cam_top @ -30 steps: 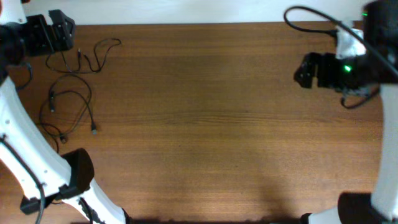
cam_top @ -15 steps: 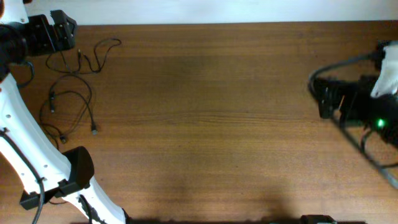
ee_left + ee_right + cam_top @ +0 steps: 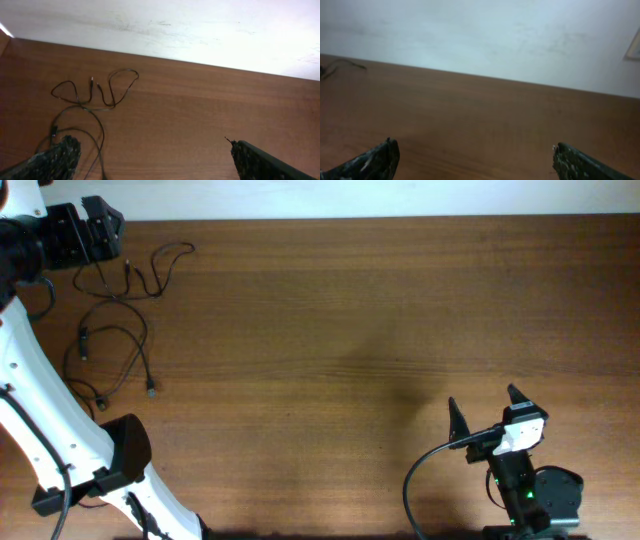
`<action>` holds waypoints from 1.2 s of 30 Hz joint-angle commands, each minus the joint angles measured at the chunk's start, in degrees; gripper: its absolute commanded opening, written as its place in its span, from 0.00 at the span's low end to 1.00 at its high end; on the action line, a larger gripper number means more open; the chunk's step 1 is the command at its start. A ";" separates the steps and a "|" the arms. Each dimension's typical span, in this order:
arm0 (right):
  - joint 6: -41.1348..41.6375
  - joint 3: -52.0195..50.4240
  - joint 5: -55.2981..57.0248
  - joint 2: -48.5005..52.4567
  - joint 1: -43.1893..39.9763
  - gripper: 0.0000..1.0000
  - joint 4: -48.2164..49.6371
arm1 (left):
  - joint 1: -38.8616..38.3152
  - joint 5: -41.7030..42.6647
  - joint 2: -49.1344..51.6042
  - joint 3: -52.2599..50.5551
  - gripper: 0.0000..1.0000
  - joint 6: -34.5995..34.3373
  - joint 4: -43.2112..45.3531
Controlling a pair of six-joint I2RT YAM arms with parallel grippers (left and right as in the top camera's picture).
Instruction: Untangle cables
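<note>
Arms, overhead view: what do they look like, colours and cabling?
The left arm has white links, a black elbow joint, and a black wrist and jaws. The right arm is mostly black, with a white block behind pointed black jaws, a green light and a thick black cable looping off it.

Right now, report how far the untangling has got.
Done: nothing visibly; the cables lie in overlapping loops at the far left of the table. In hand: nothing; the left gripper is open beside them, the right gripper open, far away. Left: separating every cord.
</note>
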 commanded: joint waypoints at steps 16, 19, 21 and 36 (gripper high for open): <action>0.55 -8.35 0.94 -5.46 1.31 0.99 4.28 | 0.26 0.59 -0.15 -0.07 0.99 0.74 0.00; 0.55 -8.35 0.92 -5.44 1.31 0.99 4.28 | 0.26 0.59 -0.04 -0.07 0.99 0.74 -0.02; 0.55 -8.35 0.92 -5.46 1.31 0.99 4.28 | 0.22 0.59 0.09 -0.11 0.99 0.74 -0.02; 0.55 -8.35 0.92 -5.46 1.31 0.99 4.28 | -7.67 -4.42 -85.33 -130.79 0.99 0.98 77.83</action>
